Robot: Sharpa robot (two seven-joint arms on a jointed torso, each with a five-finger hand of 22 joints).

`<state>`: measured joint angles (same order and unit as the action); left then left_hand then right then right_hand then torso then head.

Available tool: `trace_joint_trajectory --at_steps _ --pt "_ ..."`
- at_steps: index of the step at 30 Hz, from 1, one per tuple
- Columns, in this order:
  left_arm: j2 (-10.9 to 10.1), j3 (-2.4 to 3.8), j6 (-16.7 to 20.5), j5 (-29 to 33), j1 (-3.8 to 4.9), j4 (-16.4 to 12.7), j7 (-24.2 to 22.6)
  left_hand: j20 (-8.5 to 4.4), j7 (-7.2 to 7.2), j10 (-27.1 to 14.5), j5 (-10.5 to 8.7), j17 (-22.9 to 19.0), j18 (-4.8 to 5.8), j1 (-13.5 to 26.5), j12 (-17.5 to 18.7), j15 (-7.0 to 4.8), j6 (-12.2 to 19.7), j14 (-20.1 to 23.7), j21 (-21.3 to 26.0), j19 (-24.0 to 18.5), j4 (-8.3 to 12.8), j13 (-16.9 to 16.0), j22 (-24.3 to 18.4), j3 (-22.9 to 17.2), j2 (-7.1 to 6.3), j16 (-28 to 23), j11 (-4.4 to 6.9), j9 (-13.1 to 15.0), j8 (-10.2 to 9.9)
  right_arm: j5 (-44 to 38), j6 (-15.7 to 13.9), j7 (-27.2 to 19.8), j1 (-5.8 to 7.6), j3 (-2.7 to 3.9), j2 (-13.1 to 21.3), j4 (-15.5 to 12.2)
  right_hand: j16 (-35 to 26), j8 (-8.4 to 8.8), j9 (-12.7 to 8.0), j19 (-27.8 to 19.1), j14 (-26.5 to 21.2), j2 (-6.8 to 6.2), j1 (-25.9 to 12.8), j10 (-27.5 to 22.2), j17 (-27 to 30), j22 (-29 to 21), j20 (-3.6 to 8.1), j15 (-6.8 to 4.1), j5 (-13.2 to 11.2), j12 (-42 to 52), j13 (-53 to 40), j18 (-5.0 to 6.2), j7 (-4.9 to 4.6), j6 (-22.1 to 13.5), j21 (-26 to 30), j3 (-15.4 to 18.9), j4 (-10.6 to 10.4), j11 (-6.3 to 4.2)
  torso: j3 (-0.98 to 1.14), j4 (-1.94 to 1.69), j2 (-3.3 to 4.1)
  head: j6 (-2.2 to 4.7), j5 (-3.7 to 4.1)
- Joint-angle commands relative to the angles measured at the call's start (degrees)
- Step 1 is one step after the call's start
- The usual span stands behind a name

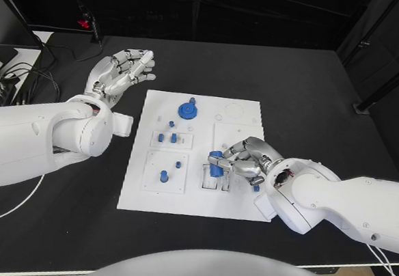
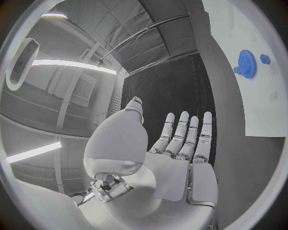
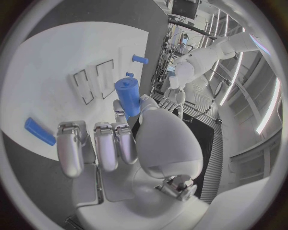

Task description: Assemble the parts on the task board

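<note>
- Right hand (image 1: pixel 244 159) over board (image 1: pixel 191 202), pinching a blue peg (image 3: pixel 127 97) upright near the slots.
- Left hand (image 1: pixel 119 71) off the board's far-left corner, fingers spread, holding nothing.
- Blue gear (image 1: pixel 189 111) at board's far end.

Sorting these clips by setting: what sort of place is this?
Likely a robotics lab or test cell: a black table holding a white task board with blue parts, black curtains around it, and cables beside the table.
</note>
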<state>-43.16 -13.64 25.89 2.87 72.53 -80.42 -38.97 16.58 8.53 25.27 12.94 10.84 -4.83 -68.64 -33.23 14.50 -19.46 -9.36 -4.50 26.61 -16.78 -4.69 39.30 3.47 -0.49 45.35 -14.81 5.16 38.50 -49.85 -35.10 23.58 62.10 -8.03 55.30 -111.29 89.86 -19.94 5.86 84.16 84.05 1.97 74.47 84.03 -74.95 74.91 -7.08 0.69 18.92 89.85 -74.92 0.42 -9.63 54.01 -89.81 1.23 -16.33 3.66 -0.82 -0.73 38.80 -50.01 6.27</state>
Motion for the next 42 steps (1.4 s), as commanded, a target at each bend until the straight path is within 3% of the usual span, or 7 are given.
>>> trace_joint_trajectory --at_steps 1,6,13,18,22,29,42 --pt "-0.02 0.06 -0.67 0.01 0.08 -0.06 -8.75 -0.01 8.32 -0.19 0.33 -0.05 -0.02 -0.10 -0.20 -0.11 0.30 0.36 0.24 -0.38 0.01 0.05 -0.05 0.24 0.49 0.03 0.04 -0.05 0.36 -7.05 5.56 5.98 0.08 0.00 -0.77 0.54 0.14 0.43 0.04 5.84 5.95 0.67 -0.15 5.97 -15.05 15.09 0.45 -0.48 -0.48 0.15 -15.08 -0.42 2.60 3.13 -0.19 0.42 -0.13 -0.33 -0.02 0.13 0.00 0.01 -0.21" --pt "-0.26 0.06 -0.71 0.01 0.07 -0.14 -8.75 -0.01 8.32 -0.19 0.33 -0.05 -0.02 -0.10 -0.20 -0.11 0.30 0.36 0.24 -0.38 0.01 0.05 -0.05 0.24 0.49 0.03 0.04 -0.05 0.36 -9.21 7.38 7.30 0.06 -0.02 -1.87 1.00 0.14 0.81 -0.01 5.84 5.95 0.83 -0.57 5.97 -15.05 15.09 0.51 -0.52 -0.74 0.15 -15.08 -0.42 2.62 3.44 -0.19 0.70 -0.25 -0.37 -0.03 0.22 -0.01 0.01 -0.36" --pt "-0.46 0.06 -0.79 0.01 0.06 -0.26 -8.68 -0.02 8.33 -0.24 0.43 -0.13 -0.03 -0.16 -0.27 -0.07 0.33 0.39 0.25 -0.43 0.02 0.09 -0.08 0.27 0.58 0.11 0.03 -0.09 0.39 -11.50 9.64 9.22 0.05 -0.03 -2.75 1.62 0.14 1.11 -0.04 5.84 5.95 1.06 -0.79 5.97 -15.05 15.09 0.54 -0.54 -0.76 0.15 -15.08 -0.42 2.66 3.66 -0.19 0.81 -0.27 -0.41 0.07 0.00 -0.04 0.01 -0.19" --pt "-0.64 0.06 -0.81 0.01 0.06 -0.33 -8.64 -0.02 8.33 -0.24 0.43 -0.13 -0.03 -0.16 -0.27 -0.07 0.33 0.39 0.25 -0.43 0.02 0.09 -0.08 0.27 0.58 0.11 0.03 -0.09 0.39 -12.07 9.66 9.25 0.04 -0.03 -3.07 1.65 0.14 1.65 -0.11 5.84 5.95 1.40 -1.38 5.97 -15.05 15.09 0.59 -0.58 -0.39 0.15 -15.08 -0.42 2.66 3.90 -0.19 1.12 -0.32 -0.44 -0.01 0.21 0.02 0.01 -0.35" --pt "-0.60 0.06 -0.93 0.01 0.06 -0.34 -8.59 -0.02 8.33 -0.24 0.43 -0.13 -0.03 -0.16 -0.27 -0.07 0.33 0.39 0.25 -0.43 0.02 0.09 -0.08 0.27 0.58 0.11 0.03 -0.09 0.39 -12.29 9.94 9.41 0.04 -0.03 -3.16 1.61 0.14 2.02 -0.14 5.84 5.95 1.54 -1.97 5.97 -15.05 15.09 0.62 -0.60 -0.24 0.15 -15.08 -0.42 2.68 4.16 -0.19 1.49 -0.34 -0.46 0.02 -0.04 0.01 0.01 0.01" --pt "-0.67 0.06 -0.99 0.01 0.06 -0.34 -8.55 -0.02 8.33 -0.27 0.49 -0.20 -0.04 -0.20 -0.32 -0.03 0.36 0.41 0.26 -0.50 0.02 0.13 -0.15 0.30 0.64 0.17 0.02 -0.12 0.41 -13.32 9.83 9.49 0.04 -0.04 -2.92 1.58 0.14 2.60 -0.17 5.84 5.95 1.81 -2.84 5.97 -15.05 15.09 0.66 -0.64 0.07 0.15 -15.08 -0.42 2.71 4.52 -0.19 2.08 -0.35 -0.49 0.01 0.14 0.03 0.01 -0.24" --pt "-0.77 0.06 -1.22 0.01 0.05 -0.33 -8.46 -0.02 8.34 -0.29 0.53 -0.25 -0.04 -0.23 -0.36 -0.01 0.38 0.42 0.26 -0.54 0.02 0.15 -0.17 0.32 0.67 0.21 0.01 -0.15 0.43 -14.45 7.79 7.83 0.03 -0.04 -2.06 0.39 0.14 2.87 -0.15 5.84 5.95 1.83 -3.34 5.97 -15.05 15.09 0.68 -0.67 0.13 0.15 -15.08 -0.42 2.75 4.79 -0.19 2.51 -0.35 -0.52 0.04 0.05 -0.01 0.01 -0.26"
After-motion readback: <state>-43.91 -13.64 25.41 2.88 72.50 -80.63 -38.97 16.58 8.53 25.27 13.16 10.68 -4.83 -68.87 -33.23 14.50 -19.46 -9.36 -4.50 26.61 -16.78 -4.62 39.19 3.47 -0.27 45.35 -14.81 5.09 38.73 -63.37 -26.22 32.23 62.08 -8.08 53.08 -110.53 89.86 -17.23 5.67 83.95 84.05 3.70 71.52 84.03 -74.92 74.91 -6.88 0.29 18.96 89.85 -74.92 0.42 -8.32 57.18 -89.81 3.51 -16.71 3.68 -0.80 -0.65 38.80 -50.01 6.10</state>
